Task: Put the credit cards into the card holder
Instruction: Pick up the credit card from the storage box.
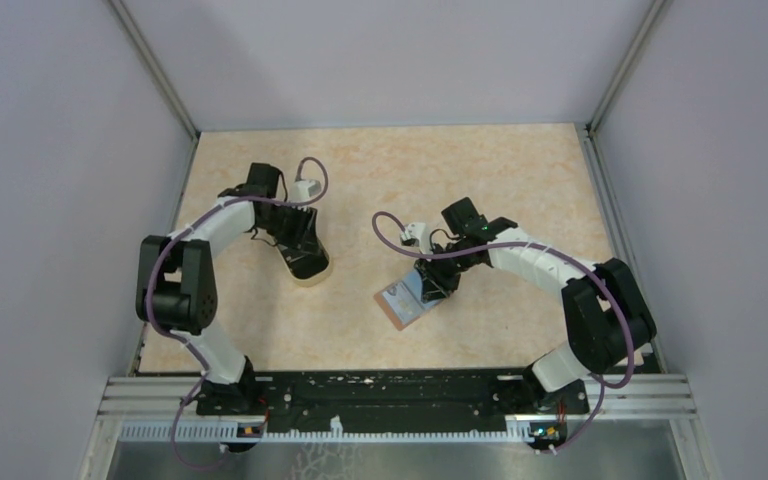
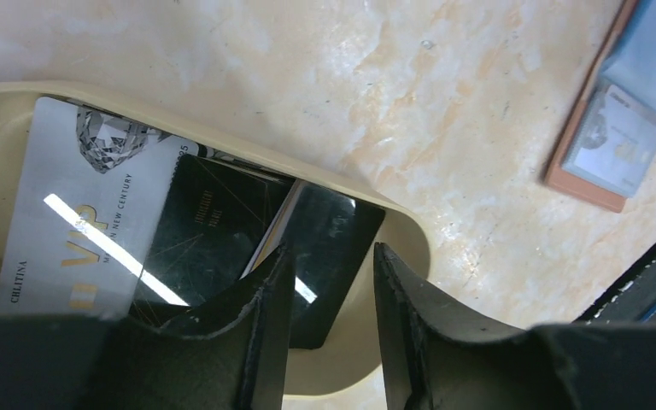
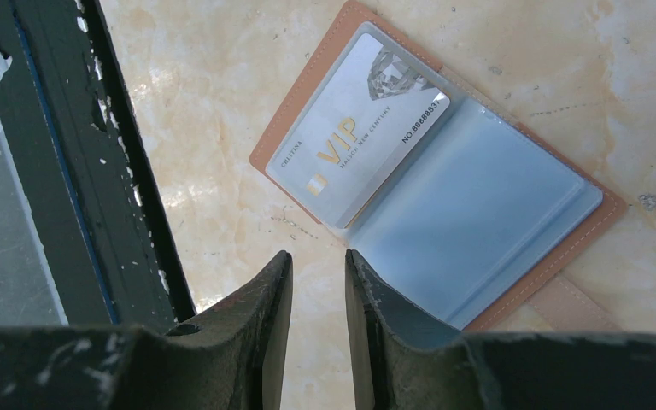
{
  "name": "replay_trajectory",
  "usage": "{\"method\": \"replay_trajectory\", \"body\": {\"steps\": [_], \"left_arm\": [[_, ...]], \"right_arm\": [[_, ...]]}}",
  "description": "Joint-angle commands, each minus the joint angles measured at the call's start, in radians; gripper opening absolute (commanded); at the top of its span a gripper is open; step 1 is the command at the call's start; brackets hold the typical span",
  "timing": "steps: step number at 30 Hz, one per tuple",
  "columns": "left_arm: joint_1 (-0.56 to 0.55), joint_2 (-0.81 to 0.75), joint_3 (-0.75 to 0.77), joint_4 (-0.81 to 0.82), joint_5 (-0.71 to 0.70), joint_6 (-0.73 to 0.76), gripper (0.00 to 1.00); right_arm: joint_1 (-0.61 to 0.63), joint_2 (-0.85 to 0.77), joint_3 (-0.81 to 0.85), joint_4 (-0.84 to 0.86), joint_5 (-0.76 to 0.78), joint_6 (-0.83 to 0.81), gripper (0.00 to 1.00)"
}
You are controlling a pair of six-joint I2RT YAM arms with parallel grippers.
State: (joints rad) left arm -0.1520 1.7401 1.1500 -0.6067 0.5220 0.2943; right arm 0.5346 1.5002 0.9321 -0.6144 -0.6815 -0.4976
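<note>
**A:** What is the nearer tool doing?

**B:** The left gripper stands partly open over the cup. Its fingers sit either side of a black card's corner, and I cannot tell whether they touch it.

**A:** And the right?

**B:** The right gripper has its jaws a narrow slit apart with nothing between them. It is over the right end of the card holder.

**A:** The count?

**B:** Three cards fanned in the cup: one silver card and two black cards. A fourth, the pocketed card, is in the holder. There is one holder and one cup.

**A:** How does the holder lie?

**B:** It lies open flat on the table, blue lining up. From above, its long axis runs near-left to far-right. The pocketed card's long side runs parallel to the fold.
</note>
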Motion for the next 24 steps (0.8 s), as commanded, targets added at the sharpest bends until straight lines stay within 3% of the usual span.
{"method": "replay_trajectory", "body": {"steps": [1, 6, 13, 19, 24], "left_arm": [[-0.005, -0.066, -0.020, 0.000, 0.063, -0.028, 0.44], [-0.006, -0.077, -0.044, 0.015, 0.062, -0.020, 0.44], [-0.006, 0.025, -0.003, -0.012, -0.074, 0.055, 0.60], [-0.014, 0.064, -0.001, -0.030, -0.055, 0.054, 0.59], [-0.025, 0.025, -0.010, -0.033, -0.019, 0.034, 0.49]], "right_arm": [[0.010, -0.007, 0.051, 0.013, -0.021, -0.017, 0.30], [0.010, -0.008, 0.052, 0.012, -0.022, -0.015, 0.29], [0.010, -0.007, 0.052, 0.013, -0.025, -0.015, 0.29], [0.010, -0.008, 0.052, 0.012, -0.026, -0.016, 0.29], [0.010, -0.009, 0.052, 0.010, -0.029, -0.015, 0.30]]}}
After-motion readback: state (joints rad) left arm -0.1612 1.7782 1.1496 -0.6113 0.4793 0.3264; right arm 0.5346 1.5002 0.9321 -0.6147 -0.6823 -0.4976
